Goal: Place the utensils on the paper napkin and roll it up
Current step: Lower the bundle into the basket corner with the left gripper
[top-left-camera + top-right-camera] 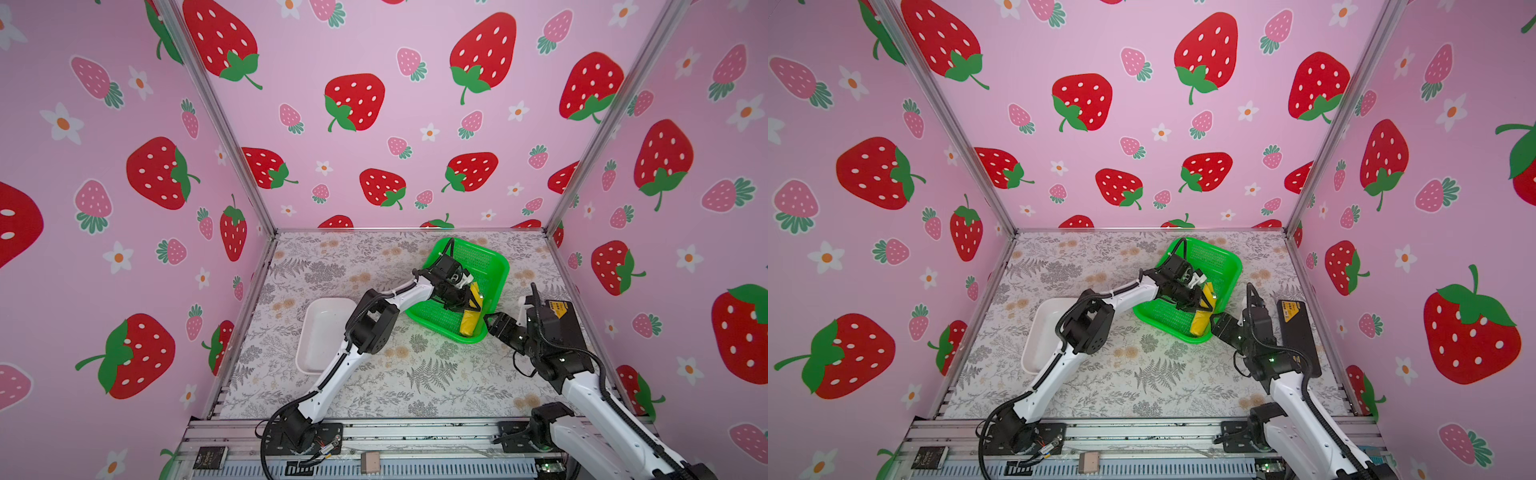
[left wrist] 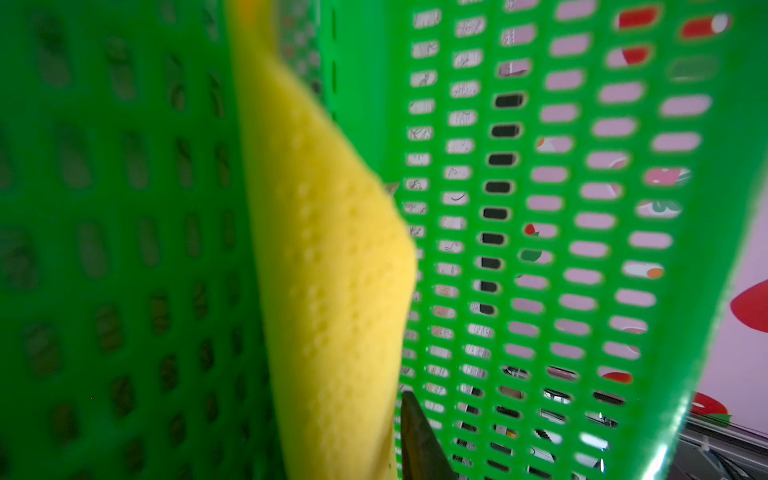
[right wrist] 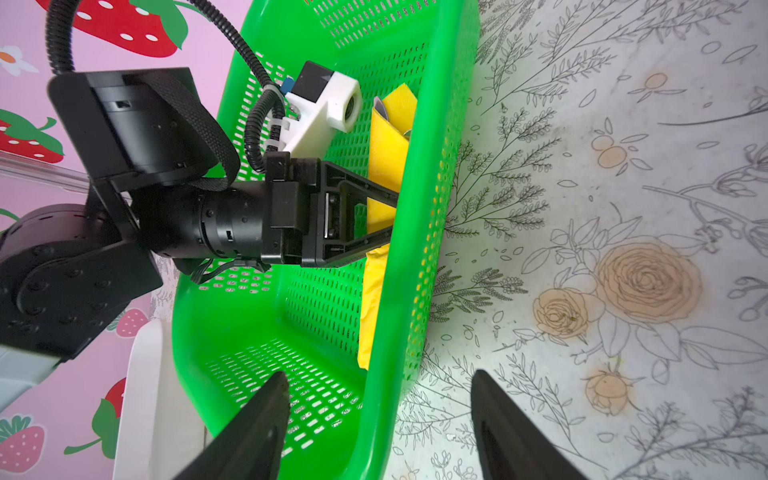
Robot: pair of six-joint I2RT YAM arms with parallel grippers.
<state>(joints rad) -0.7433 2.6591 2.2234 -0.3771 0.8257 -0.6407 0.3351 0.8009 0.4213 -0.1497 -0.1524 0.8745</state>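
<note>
Mesh fills most of what we see from the left wrist: the green basket [image 2: 365, 124] sits on the floral desk [image 1: 415, 374], toward the back right in both top views, and it sits flat, turned at an angle. Inside it lies the paper napkin [image 1: 469, 320] [image 1: 1200, 324], rolled into a yellow tube along the basket's wall on the right arm's side. At the roll's far end we make out grey-silver tips of the utensils [image 3: 380, 111] poking out (the handles are wrapped out of sight).

The left hand [image 3: 392, 218] [image 1: 471, 301] reaches into the basket, and its fingers stand a narrow gap apart with the roll passing between them. We cannot tell whether they press on the paper or merely flank it.

The right hand [image 3: 379, 374] [image 1: 494, 322] is spread wide at the basket's near corner. One of its fingers [image 3: 249, 424] is over the mesh floor and the other over the desk, with the rim between them and nothing gripped.

A white tray [image 1: 320, 328] sits on the desk to the left, well apart from the basket.
</note>
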